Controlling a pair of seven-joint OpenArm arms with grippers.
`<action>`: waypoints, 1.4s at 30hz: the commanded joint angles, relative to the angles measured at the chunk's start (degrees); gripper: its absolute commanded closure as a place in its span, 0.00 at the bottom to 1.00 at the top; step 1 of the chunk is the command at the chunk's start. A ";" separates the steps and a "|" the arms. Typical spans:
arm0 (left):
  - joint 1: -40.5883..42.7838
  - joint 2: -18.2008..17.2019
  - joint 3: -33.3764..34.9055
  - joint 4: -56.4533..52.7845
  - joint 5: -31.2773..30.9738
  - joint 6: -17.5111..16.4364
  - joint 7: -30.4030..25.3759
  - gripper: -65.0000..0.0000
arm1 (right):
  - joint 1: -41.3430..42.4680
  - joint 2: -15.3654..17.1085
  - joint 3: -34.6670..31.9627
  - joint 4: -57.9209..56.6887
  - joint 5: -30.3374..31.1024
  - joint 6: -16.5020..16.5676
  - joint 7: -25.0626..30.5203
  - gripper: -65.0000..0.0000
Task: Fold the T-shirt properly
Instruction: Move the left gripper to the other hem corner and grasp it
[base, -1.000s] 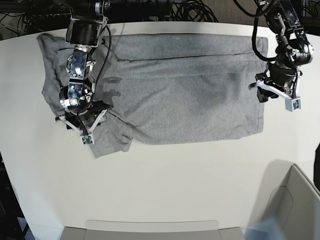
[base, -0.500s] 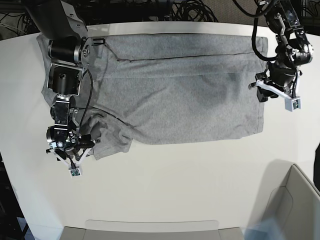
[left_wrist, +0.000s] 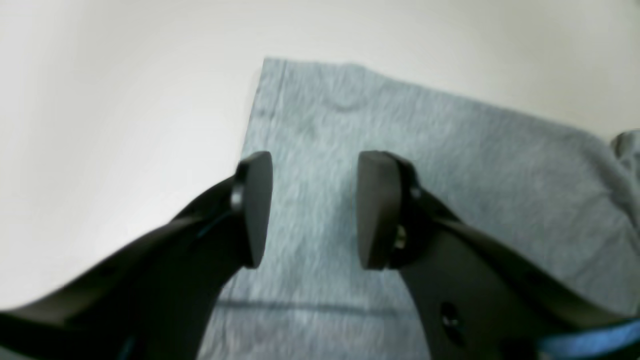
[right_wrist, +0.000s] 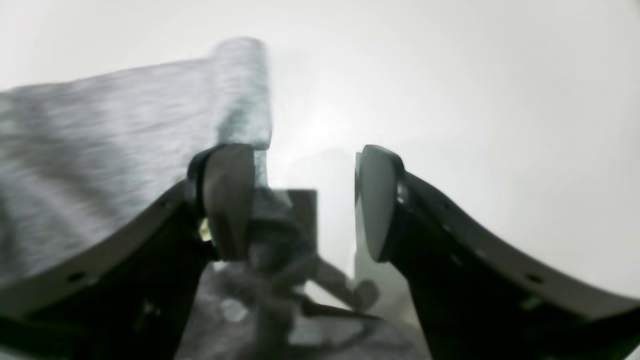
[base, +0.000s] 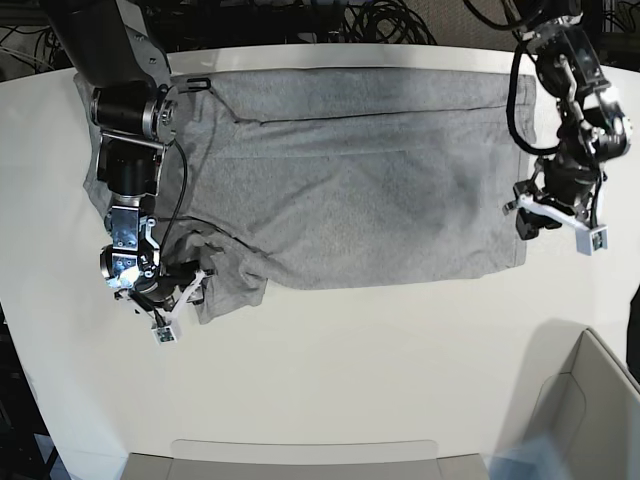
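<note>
The heather-grey T-shirt (base: 360, 190) lies spread flat across the white table (base: 340, 360), plain side up, with a horizontal crease near its far edge. At the view's left its sleeve (base: 232, 285) is crumpled. My right gripper (base: 178, 305) stands open at that sleeve's outer edge, and the right wrist view shows the blurred cloth (right_wrist: 100, 140) beside its fingers (right_wrist: 227, 200) with nothing held. My left gripper (base: 557, 228) hovers open over the hem's right side. In the left wrist view its fingers (left_wrist: 377, 210) stand apart above the cloth's corner (left_wrist: 400, 150), gripping nothing.
A grey bin (base: 590, 400) stands at the front right corner. A flat grey ledge (base: 300, 455) runs along the table's front edge. Black cables (base: 380, 20) lie behind the table's far edge.
My right arm swept from over the sleeve down to its front edge, then nudged right against the cloth. My left gripper shifted level toward the lower hem corner and spread its fingers wider.
</note>
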 joint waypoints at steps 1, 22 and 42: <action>-3.55 -1.47 0.61 -2.40 -0.10 -0.07 -1.22 0.52 | 0.15 -0.16 -0.22 -0.51 -2.30 1.56 -5.21 0.48; -27.90 -17.03 21.79 -55.50 -0.01 -24.95 -15.38 0.50 | 1.03 0.46 -0.66 -0.51 -2.65 1.65 -7.23 0.48; -31.15 -14.92 29.44 -62.36 -0.10 -25.47 -23.20 0.50 | 1.20 0.02 -0.74 -0.60 -2.74 1.65 -7.23 0.48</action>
